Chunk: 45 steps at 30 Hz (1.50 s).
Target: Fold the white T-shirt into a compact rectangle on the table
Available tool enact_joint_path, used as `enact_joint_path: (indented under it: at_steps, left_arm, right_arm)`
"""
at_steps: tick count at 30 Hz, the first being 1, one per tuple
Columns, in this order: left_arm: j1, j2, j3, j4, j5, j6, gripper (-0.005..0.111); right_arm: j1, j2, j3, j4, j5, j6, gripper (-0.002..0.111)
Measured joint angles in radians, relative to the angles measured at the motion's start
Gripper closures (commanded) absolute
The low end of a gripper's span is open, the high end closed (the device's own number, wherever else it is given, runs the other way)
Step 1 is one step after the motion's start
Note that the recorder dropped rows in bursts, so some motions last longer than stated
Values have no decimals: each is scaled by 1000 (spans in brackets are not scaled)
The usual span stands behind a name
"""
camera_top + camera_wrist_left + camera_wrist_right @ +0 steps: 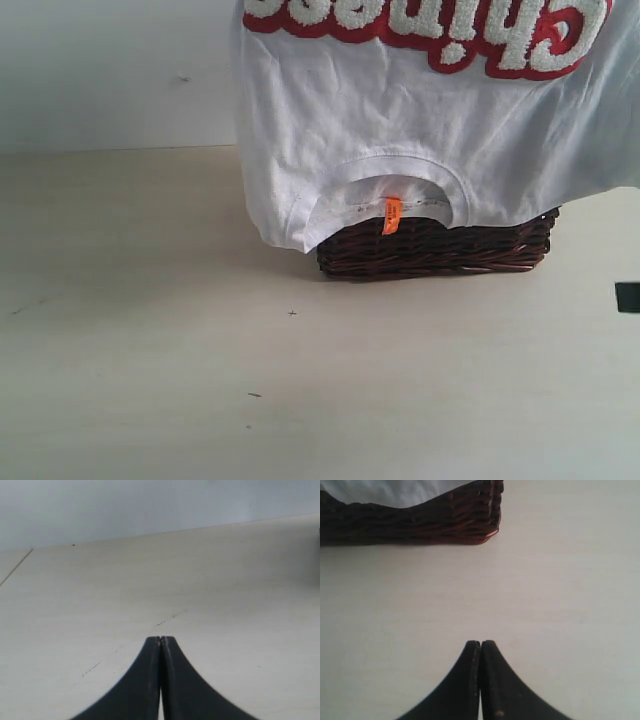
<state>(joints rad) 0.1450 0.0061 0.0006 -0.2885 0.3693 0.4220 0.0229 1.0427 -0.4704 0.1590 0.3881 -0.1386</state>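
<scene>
Jaws closed, empty — left gripper over table, right gripper near basket, T-shirt lettering in exterior only.

The table lies open in front and left of the wicker basket; the white T-shirt blankets its top.
</scene>
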Motion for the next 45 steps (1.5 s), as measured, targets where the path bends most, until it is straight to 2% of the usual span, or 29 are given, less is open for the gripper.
enact_joint_path:
  at_steps: [4, 12, 17, 20, 25, 27, 28, 29, 31, 32, 38, 41, 44, 45]
  left_arm:
    - [0, 0, 0, 0, 0, 0, 107]
    - [0, 0, 0, 0, 0, 0, 107]
    - [0, 0, 0, 0, -2, 0, 107]
    - [0, 0, 0, 0, -2, 0, 107]
    - [0, 0, 0, 0, -2, 0, 107]
    - [0, 0, 0, 0, -2, 0, 107]
    - [0, 0, 0, 0, -2, 0, 107]
    - [0, 0, 0, 0, -2, 0, 107]
    - [0, 0, 0, 0, -2, 0, 107]
    - [0, 0, 0, 0, -2, 0, 107]
    - [0, 0, 0, 0, -2, 0, 107]
    - [0, 0, 0, 0, -2, 0, 107]
    - [0, 0, 0, 0, -2, 0, 107]
    - [0, 0, 0, 0, -2, 0, 107]
  right_arm:
    - [0, 115, -111, 15, 77, 0, 108]
    - [0, 143, -156, 26, 68, 2, 108]
    - [0, 191, -202, 57, 146, -55, 108]
    - [0, 282, -217, 151, 198, -223, 108]
    - [0, 456, -255, 567, 550, -895, 107]
    - [0, 451, -260, 688, 563, -1120, 94]
    - [0, 445, -262, 717, 559, -1205, 76]
    - [0, 428, -264, 759, 559, -1355, 51]
    - [0, 397, -264, 820, 551, -1532, 24]
    - [0, 373, -264, 890, 526, -1574, 23]
    - [0, 393, -264, 1303, 392, -1618, 24]
    - [0, 459, -264, 1420, 365, -1631, 27]
    - [0, 521, -266, 1511, 343, -1638, 36]
    - [0, 539, -269, 1528, 339, -1638, 42]
